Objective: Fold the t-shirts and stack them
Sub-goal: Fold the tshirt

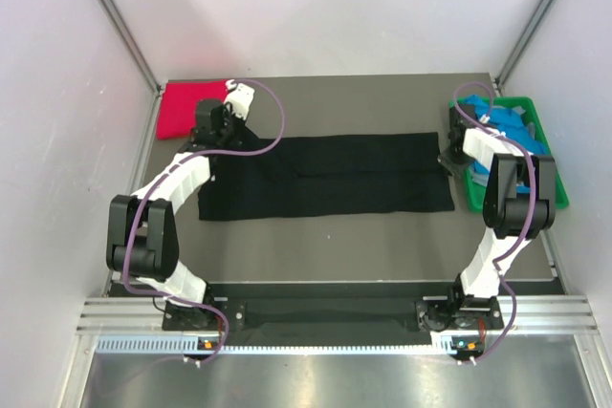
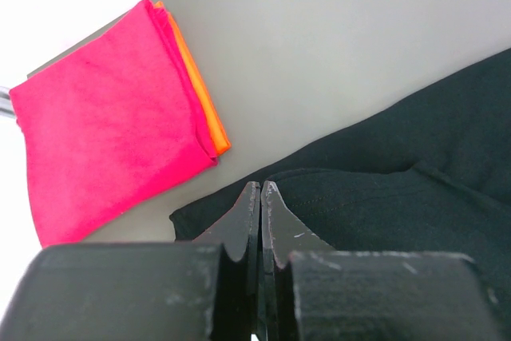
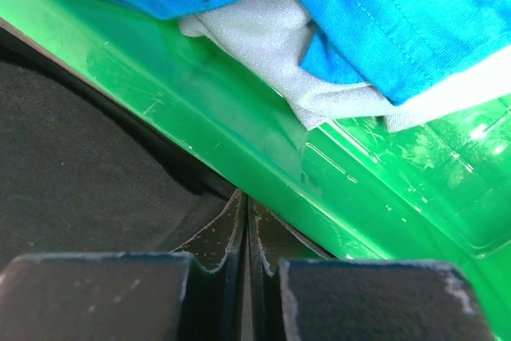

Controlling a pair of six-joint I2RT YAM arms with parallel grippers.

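A large black t-shirt (image 1: 325, 174) lies folded into a long strip across the table. My left gripper (image 1: 222, 136) is shut at its far left corner, its tips (image 2: 261, 187) pinched on the black cloth's (image 2: 399, 197) raised edge. My right gripper (image 1: 449, 158) is shut at the strip's right end, its tips (image 3: 245, 195) on the black cloth (image 3: 72, 165) right beside the crate wall. A folded magenta-red t-shirt (image 1: 186, 110) (image 2: 104, 117) rests at the far left corner, lying on an orange one (image 2: 204, 93). Bright blue t-shirts (image 1: 516, 131) (image 3: 383, 13) lie in the crate.
The green plastic crate (image 1: 559, 188) (image 3: 239, 117) stands at the right edge and is just clear of the shirt's right end. A pale grey cloth (image 3: 263, 45) lies under the blue shirts. White walls close in the table on three sides.
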